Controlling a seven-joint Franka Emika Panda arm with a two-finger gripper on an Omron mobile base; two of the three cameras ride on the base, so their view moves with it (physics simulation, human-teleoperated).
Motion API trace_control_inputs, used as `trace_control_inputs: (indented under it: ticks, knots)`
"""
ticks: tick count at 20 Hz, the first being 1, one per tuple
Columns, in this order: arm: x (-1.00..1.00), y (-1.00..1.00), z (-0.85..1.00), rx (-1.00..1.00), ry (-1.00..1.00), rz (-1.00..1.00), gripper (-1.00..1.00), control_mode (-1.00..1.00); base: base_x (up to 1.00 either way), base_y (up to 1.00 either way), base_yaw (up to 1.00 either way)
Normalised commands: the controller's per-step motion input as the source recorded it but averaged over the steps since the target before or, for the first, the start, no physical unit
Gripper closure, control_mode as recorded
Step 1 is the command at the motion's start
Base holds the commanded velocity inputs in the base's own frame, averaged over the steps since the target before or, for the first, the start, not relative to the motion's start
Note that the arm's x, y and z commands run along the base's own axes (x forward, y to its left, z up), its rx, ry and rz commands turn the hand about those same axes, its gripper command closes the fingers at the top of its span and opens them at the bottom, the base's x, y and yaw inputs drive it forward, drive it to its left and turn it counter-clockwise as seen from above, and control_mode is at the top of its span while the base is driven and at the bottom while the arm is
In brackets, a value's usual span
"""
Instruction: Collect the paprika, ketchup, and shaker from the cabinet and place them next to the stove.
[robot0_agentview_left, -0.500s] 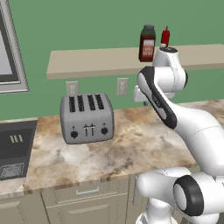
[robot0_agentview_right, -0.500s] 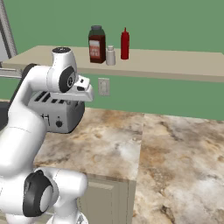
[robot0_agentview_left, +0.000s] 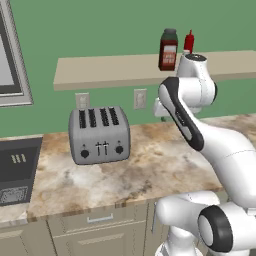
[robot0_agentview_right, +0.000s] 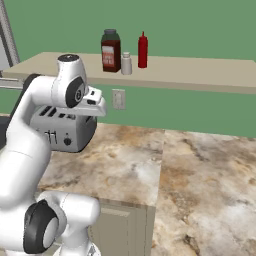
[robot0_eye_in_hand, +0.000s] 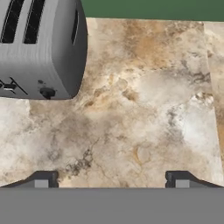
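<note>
The paprika (robot0_agentview_right: 110, 50) jar, the small grey shaker (robot0_agentview_right: 126, 64) and the red ketchup (robot0_agentview_right: 143, 50) bottle stand close together on the tan cabinet (robot0_agentview_right: 200, 75) shelf against the green wall. From the left base view the paprika (robot0_agentview_left: 169, 49) and ketchup (robot0_agentview_left: 188, 42) show above the arm on the cabinet (robot0_agentview_left: 110, 70). My gripper (robot0_eye_in_hand: 112, 181) hangs below shelf height and looks down at the marble counter (robot0_eye_in_hand: 144, 109). It is open, with nothing between its fingertips (robot0_eye_in_hand: 41, 181). The stove (robot0_agentview_left: 15, 167) shows as a black top at the far left.
A silver four-slot toaster (robot0_agentview_left: 99, 134) stands on the counter left of the gripper, its corner in the hand view (robot0_eye_in_hand: 41, 48). Wall outlets (robot0_agentview_left: 140, 98) sit under the shelf. The counter (robot0_agentview_right: 200, 175) stretches bare to the right.
</note>
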Motion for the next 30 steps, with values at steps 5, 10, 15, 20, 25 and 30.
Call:
trace_control_inputs:
  ticks: [5, 10, 15, 20, 25, 30]
  knots:
    - [-0.82, -0.05, 0.09, 0.04, -0.56, 0.0, -1.0, -1.0, 0.0, 0.0, 0.0]
    - [-0.38, -0.4, 0.62, 0.0, -0.53, 0.0, -1.0, -1.0, 0.0, 0.0, 0.0]
    - [0.0, -0.54, 0.87, 0.0, -0.35, -0.06, -1.0, -1.0, 0.0, 0.0, 0.0]
    - [0.11, -0.42, 0.64, 0.0, -0.23, -0.06, -1.0, -1.0, 0.0, 0.0, 0.0]
    - [0.02, 0.0, 0.05, 0.0, -0.05, -0.04, -1.0, -1.0, 0.0, 0.0, 0.0]
    - [0.17, -0.03, 0.04, 0.0, 0.0, -0.04, -1.0, -1.0, 0.0, 0.0, 0.0]
